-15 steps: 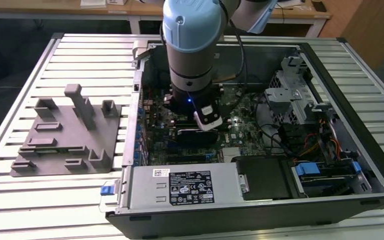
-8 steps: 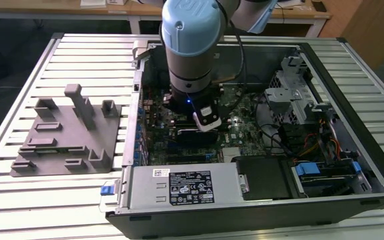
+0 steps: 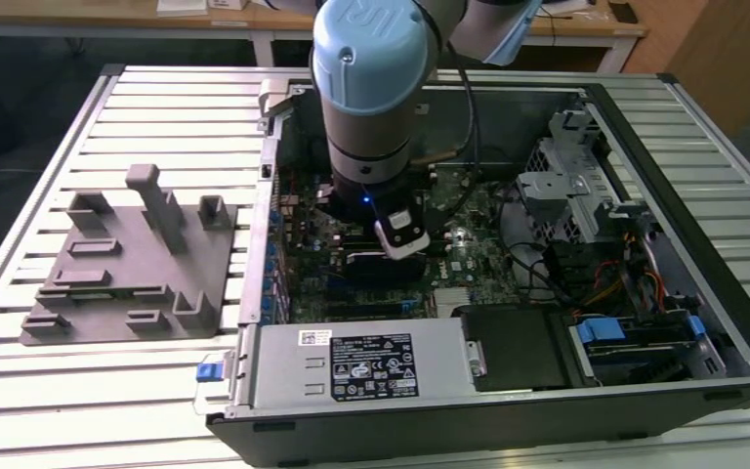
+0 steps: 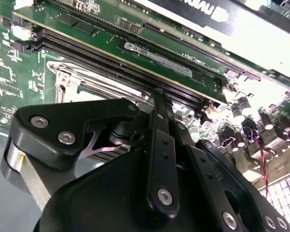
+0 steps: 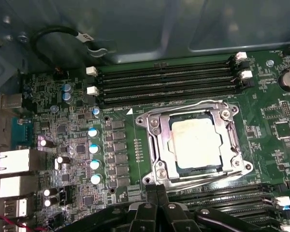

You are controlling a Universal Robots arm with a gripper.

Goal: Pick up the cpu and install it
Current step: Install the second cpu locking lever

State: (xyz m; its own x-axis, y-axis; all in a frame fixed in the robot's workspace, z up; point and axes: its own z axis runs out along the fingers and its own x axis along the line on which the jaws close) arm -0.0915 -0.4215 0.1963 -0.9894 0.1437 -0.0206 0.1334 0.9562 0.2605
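The cpu (image 5: 197, 139), a pale silver-grey square, lies flat in the metal-framed socket (image 5: 150, 126) on the green motherboard (image 5: 63, 92). In the first wrist view my gripper (image 5: 157, 191) stands just off the socket's edge, apart from the cpu. Its black fingers are pressed together with nothing between them. In the second wrist view the gripper (image 4: 158, 96) hangs over the board, with the socket frame (image 4: 72, 79) just beyond its tips. The exterior view has the arm (image 3: 366, 107) reaching down into the open computer case (image 3: 687, 127), over the middle of the motherboard.
Memory slots (image 5: 164, 82) run along both sides of the socket. A grey plastic fixture (image 3: 128, 264) with upright blocks lies on the slatted table (image 3: 36, 195) at the exterior view's left. Case walls, a power supply (image 3: 362, 363), a drive cage (image 3: 570, 181) and cables (image 3: 609, 283) surround the board.
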